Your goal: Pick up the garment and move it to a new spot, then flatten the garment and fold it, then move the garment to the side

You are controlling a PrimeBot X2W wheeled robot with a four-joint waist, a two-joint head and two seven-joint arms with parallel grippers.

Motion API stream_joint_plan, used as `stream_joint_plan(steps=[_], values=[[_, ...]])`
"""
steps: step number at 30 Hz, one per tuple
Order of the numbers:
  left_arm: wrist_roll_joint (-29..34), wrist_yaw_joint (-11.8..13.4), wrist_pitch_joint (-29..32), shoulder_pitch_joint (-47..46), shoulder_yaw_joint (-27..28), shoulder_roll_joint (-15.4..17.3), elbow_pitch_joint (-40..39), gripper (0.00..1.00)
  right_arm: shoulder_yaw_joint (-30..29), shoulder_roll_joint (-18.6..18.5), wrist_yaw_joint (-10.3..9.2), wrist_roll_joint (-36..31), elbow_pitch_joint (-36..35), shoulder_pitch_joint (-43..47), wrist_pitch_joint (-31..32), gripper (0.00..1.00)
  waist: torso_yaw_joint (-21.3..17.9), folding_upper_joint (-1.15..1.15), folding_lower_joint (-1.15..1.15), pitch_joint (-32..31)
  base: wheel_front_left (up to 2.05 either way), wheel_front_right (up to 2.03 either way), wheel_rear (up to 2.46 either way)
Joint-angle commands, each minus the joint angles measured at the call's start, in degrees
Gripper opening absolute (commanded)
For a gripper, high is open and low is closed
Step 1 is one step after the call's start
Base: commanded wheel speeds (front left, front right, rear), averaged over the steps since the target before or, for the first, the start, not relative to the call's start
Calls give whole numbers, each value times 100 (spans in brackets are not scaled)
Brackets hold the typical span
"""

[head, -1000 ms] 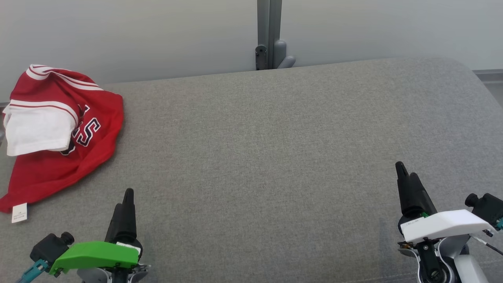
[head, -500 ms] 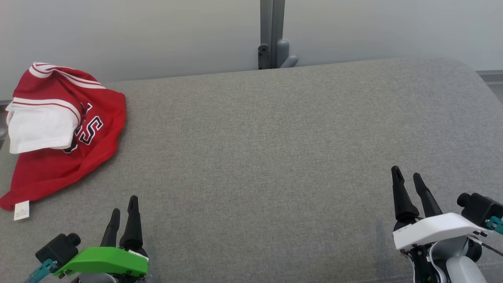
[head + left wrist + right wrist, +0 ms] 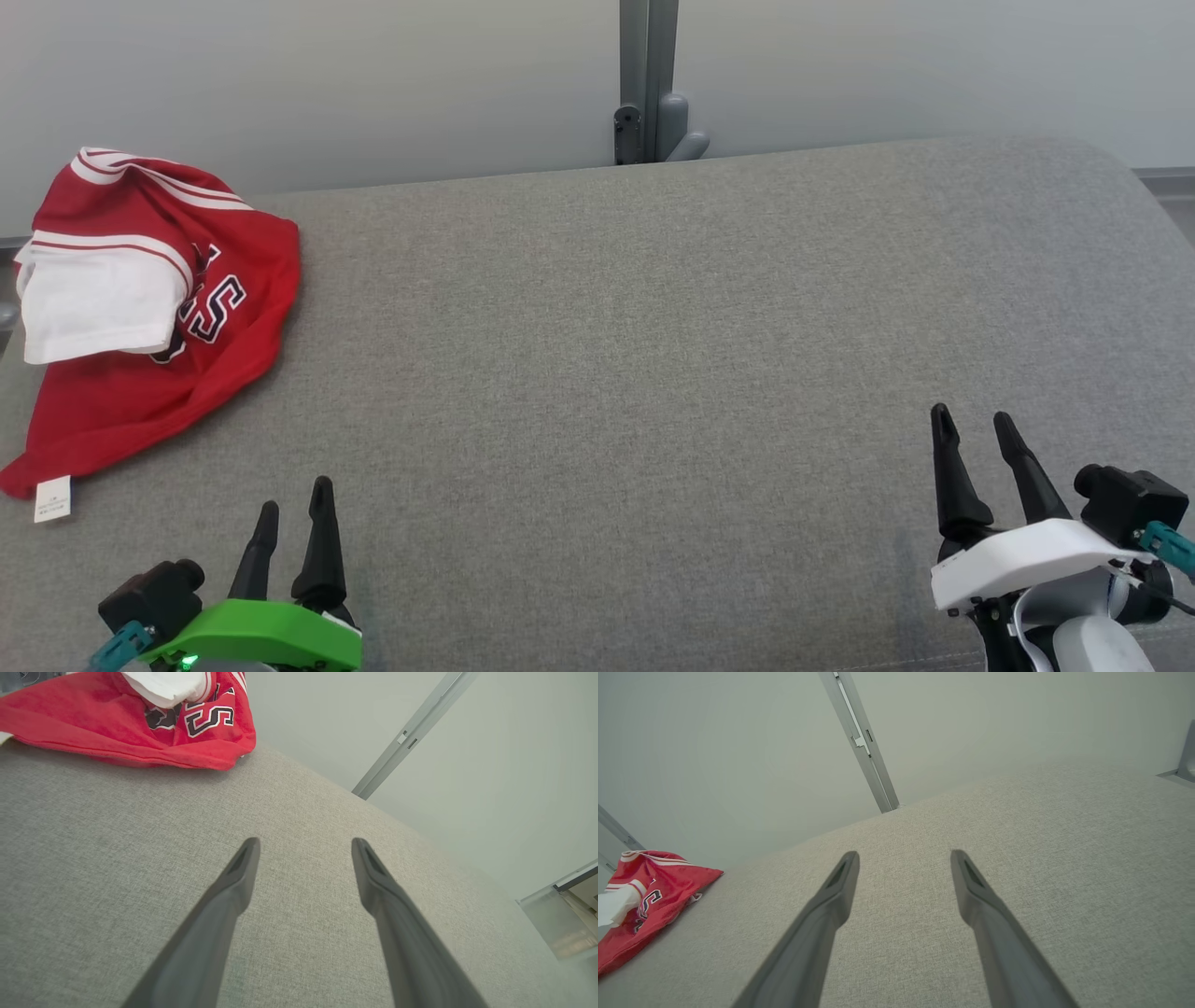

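The garment (image 3: pixel 140 355) is a red jersey with white trim, a white sleeve and dark lettering. It lies in a crumpled heap at the far left of the grey padded table (image 3: pixel 635 373), a white tag at its near corner. The left wrist view has the garment (image 3: pixel 140 732) at the top left, and the right wrist view has the garment (image 3: pixel 640 905) far to the left. My left gripper (image 3: pixel 294 499) stands open at the lower left, below and to the right of the jersey, holding nothing. My right gripper (image 3: pixel 971 425) is open and holds nothing at the lower right.
A grey metal post with a bracket (image 3: pixel 649 84) stands behind the table's far edge against a pale wall. The table's right corner (image 3: pixel 1111 168) is rounded. Between the two grippers lies bare grey fabric.
Both grippers have turned, so their two fingers now show apart instead of overlapping, and they have drawn slightly down the head view. The garment has not moved on the table.
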Motion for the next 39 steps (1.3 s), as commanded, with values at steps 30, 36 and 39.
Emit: stream_joint_plan(steps=[30,36,39], values=[[1748,-42,-466,142,-119,107,-209,100,-118,-15,2,-1993,-161,132,-476,100,50,34,0,-44,0,0,0],[2035,-42,-545,162,-130,123,-259,100,-298,-6,1,-2085,-152,158,-552,100,59,36,0,-38,0,0,0],[2144,-43,-574,174,-134,131,-262,100,-381,-6,1,-2176,-129,191,-584,100,62,38,0,-41,0,0,0]])
